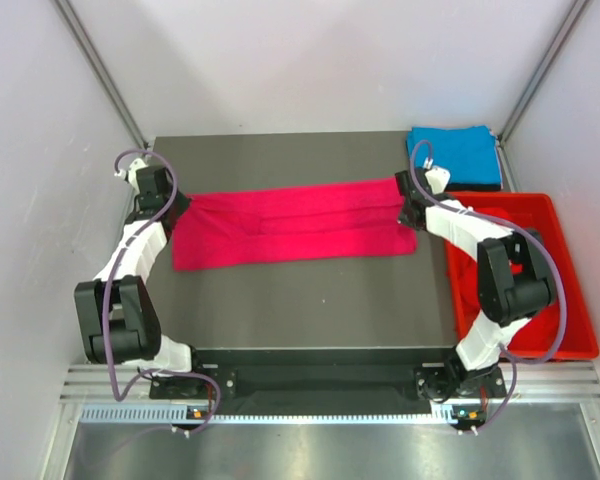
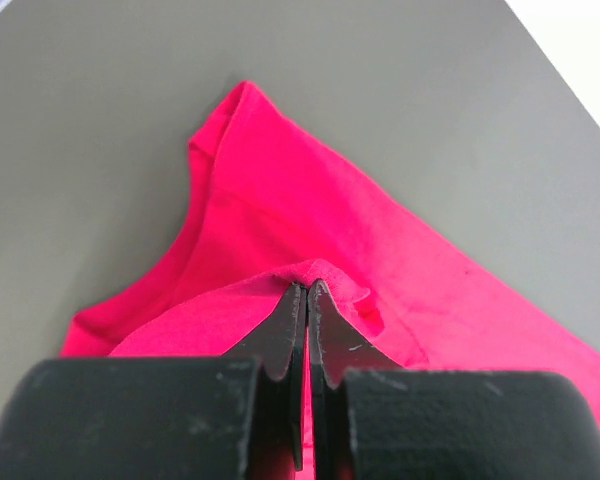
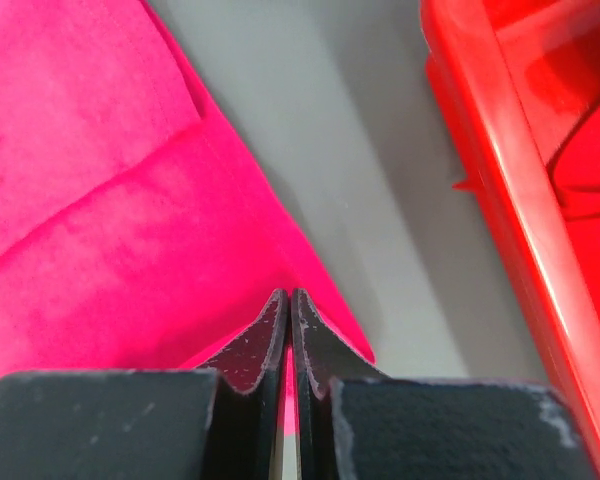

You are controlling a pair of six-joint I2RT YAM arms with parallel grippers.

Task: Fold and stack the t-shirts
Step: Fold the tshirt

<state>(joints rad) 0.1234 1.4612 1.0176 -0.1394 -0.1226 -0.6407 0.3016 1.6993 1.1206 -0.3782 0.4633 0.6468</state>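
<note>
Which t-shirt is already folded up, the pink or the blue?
The blue t-shirt, a compact square at the far right corner. The pink t-shirt lies as a long strip.

This is a robotics lab test cell. Plain pale walls (image 1: 310, 60) braced by slanted metal struts (image 1: 105, 70) box in a dark table (image 1: 300, 320). A white-and-black left arm (image 1: 130, 255) and right arm (image 1: 500, 280) are bolted to an aluminium rail (image 1: 320, 385) at its near edge, trailing loose cables (image 1: 108, 330). A red plastic crate (image 1: 576, 290) sits on the right end of the table.

Plain magenta tee (image 1: 295, 225), sky-blue tee (image 1: 455, 155), red crate (image 1: 500, 198), dark-grey table (image 1: 310, 300).
</note>
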